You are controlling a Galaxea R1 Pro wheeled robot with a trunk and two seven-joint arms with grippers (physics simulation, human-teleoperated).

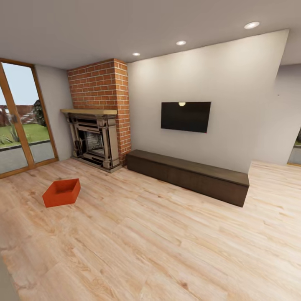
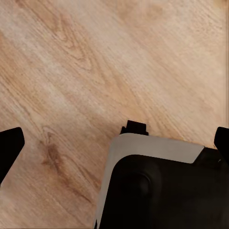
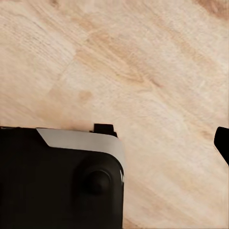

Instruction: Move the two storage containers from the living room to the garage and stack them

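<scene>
One red-orange open-top storage container [image 1: 62,192] sits on the light wood-plank floor [image 1: 159,242] of the living room, at the left of the head view, in front of the fireplace and the glass doors. It looks empty and stands well away from me. In the left wrist view my left gripper [image 2: 114,143] is open, its dark fingertips [image 2: 6,147] at the frame's two sides above bare planks. My right gripper [image 3: 112,143] is spread wide too, with one fingertip [image 3: 223,143] showing. Both hang over my dark base [image 2: 157,191]. The garage is out of view.
A red-brick chimney [image 1: 102,90] rises over a dark fireplace [image 1: 94,142] at the back left. Wood-framed glass doors [image 1: 21,121] stand at the far left. A long dark low bench [image 1: 188,175] runs along the white wall under a black TV [image 1: 186,116]. Open floor continues past the wall's right end.
</scene>
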